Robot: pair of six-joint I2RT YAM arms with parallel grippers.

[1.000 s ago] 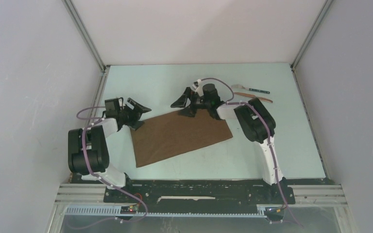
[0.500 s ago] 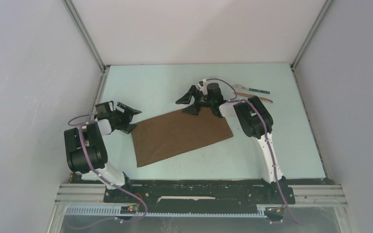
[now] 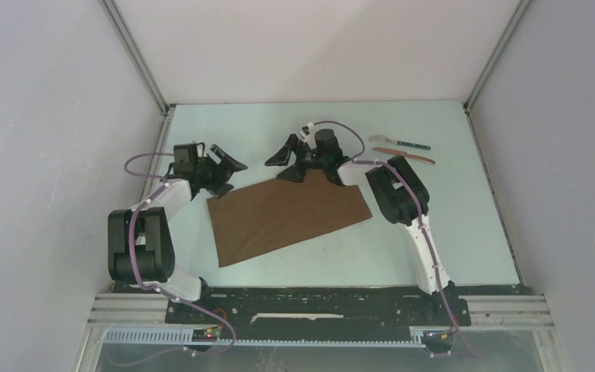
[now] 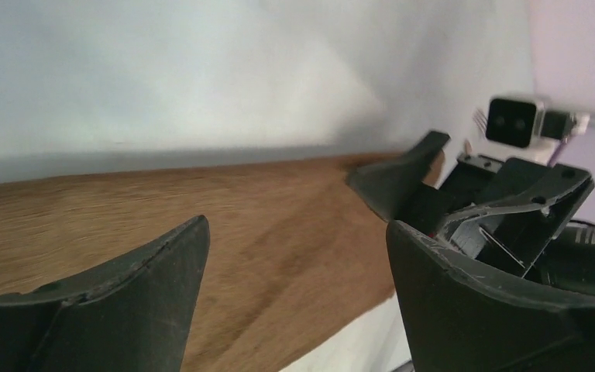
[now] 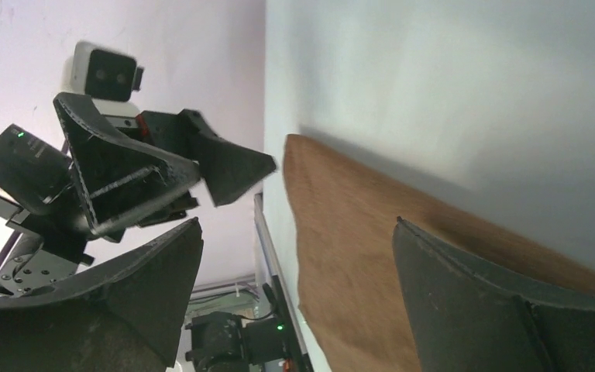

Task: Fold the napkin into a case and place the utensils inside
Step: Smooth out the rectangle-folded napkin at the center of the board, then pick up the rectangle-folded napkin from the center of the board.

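Observation:
The dark-brown napkin [image 3: 287, 217] lies flat on the table as a wide folded oblong, slanted from near left to far right. It also shows in the left wrist view [image 4: 201, 225] and the right wrist view [image 5: 372, 256]. My left gripper [image 3: 226, 172] is open and empty, just beyond the napkin's far left corner. My right gripper [image 3: 288, 161] is open and empty, just beyond the napkin's far edge. The teal-handled utensil with a silver head [image 3: 400, 142] and the reddish-brown stick [image 3: 404, 154] lie at the far right, apart from both grippers.
The pale table [image 3: 449, 225] is walled by grey panels at the left, back and right. The arm bases stand on a black rail [image 3: 310, 302] at the near edge. The two grippers face each other over the napkin's far edge.
My left gripper swung out to the left, then came back farther and right toward the napkin's far left corner. My right gripper shifted left along the far edge. The napkin and utensils stayed put.

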